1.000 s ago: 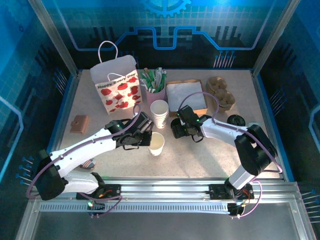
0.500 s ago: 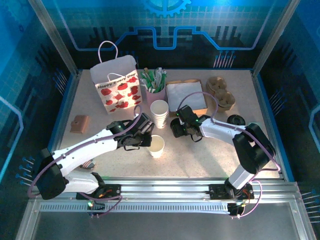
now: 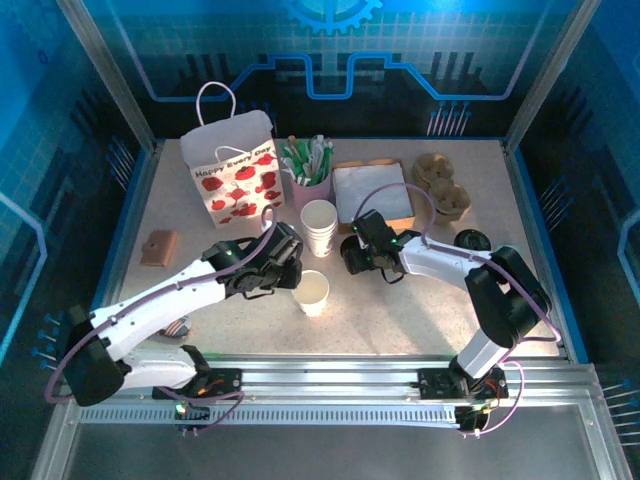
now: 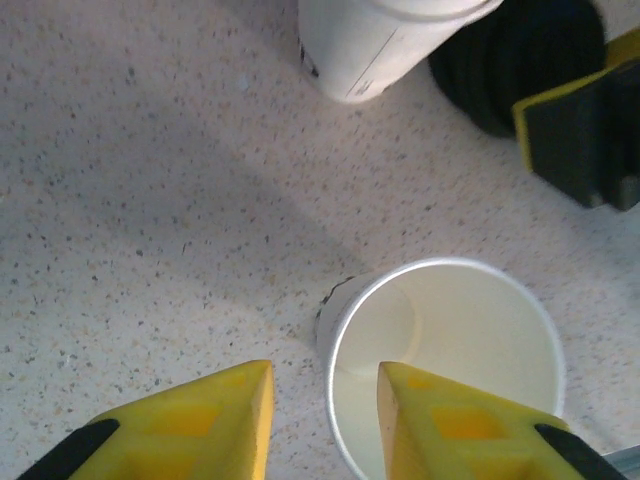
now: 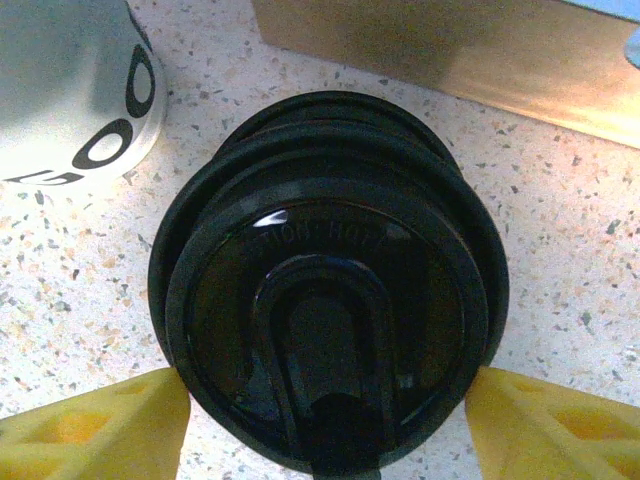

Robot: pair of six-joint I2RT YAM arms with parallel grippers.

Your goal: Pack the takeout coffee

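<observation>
The takeout coffee [image 3: 313,292] is a single white paper cup with no lid on it, standing upright mid-table. My left gripper [image 3: 283,268] hangs just left of it. In the left wrist view the left gripper [image 4: 325,395] is open: one yellow finger [image 4: 440,430] hangs over the inside of the cup [image 4: 450,340], the other stands outside, clear of the wall. My right gripper [image 5: 327,390] is closed on a black lid [image 5: 330,270], the top one of a small stack, its fingertips touching the rim on both sides. From above, the right gripper [image 3: 354,256] sits beside the nested cups.
A strawberry-print gift bag [image 3: 235,180] stands at the back left. A stack of nested white cups [image 3: 320,228], a pink cup of sticks [image 3: 310,175], a napkin tray [image 3: 375,192], a cardboard carrier [image 3: 443,185], a loose black lid [image 3: 472,240] and a brown pad [image 3: 160,247] lie around.
My left gripper has opened off the cup's rim and drawn back a little; the cup stays upright. The right gripper has tightened slightly around the lid without moving.
</observation>
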